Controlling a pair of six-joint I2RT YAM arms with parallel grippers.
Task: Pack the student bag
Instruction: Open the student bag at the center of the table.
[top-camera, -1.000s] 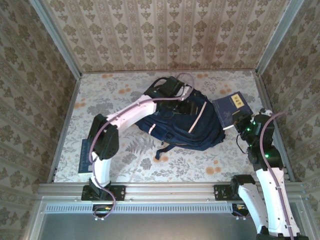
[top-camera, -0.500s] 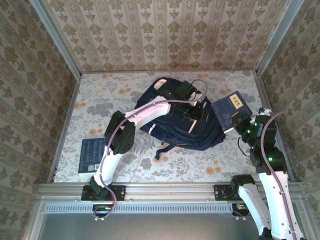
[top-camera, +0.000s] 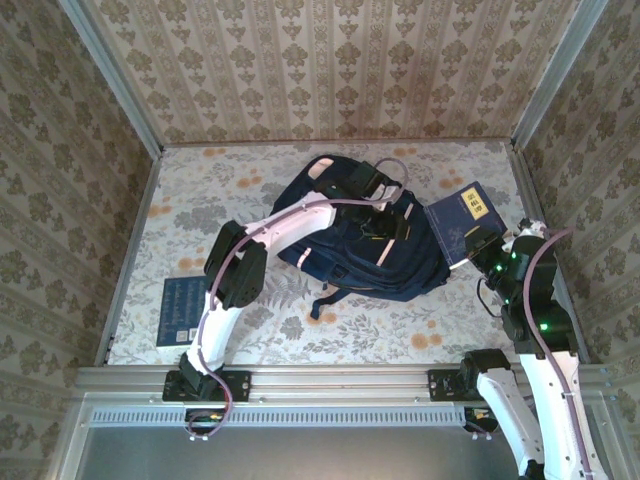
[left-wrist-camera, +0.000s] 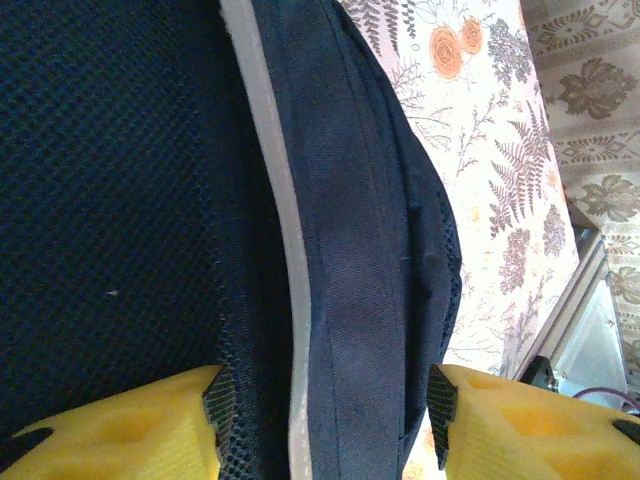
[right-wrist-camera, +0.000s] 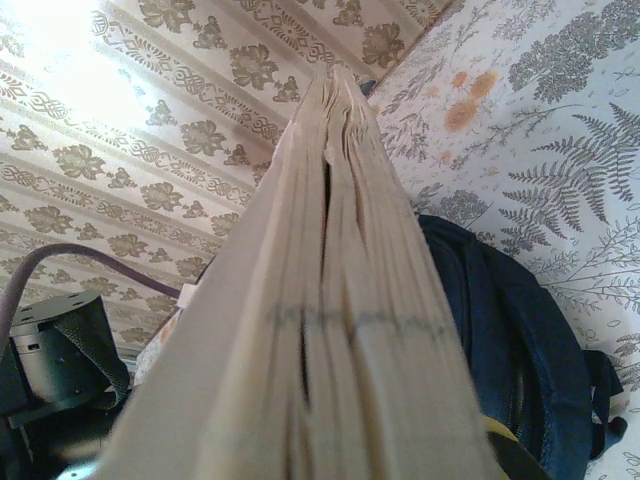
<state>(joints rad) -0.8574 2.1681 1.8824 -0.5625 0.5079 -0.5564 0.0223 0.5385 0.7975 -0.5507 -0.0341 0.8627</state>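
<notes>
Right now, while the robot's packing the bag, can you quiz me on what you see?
1. True or false: the right pincer holds a book.
2. How many blue books show from above?
3. Between the fingers of the left pincer is: A student bag fabric; B a book; C nothing.
Key: 1 true; 2 two, the held book and the flat book; 3 A.

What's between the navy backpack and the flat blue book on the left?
Top view: just floral tablecloth between navy fabric backpack and flat dark-blue book, with the left arm's elbow crossing above.
</notes>
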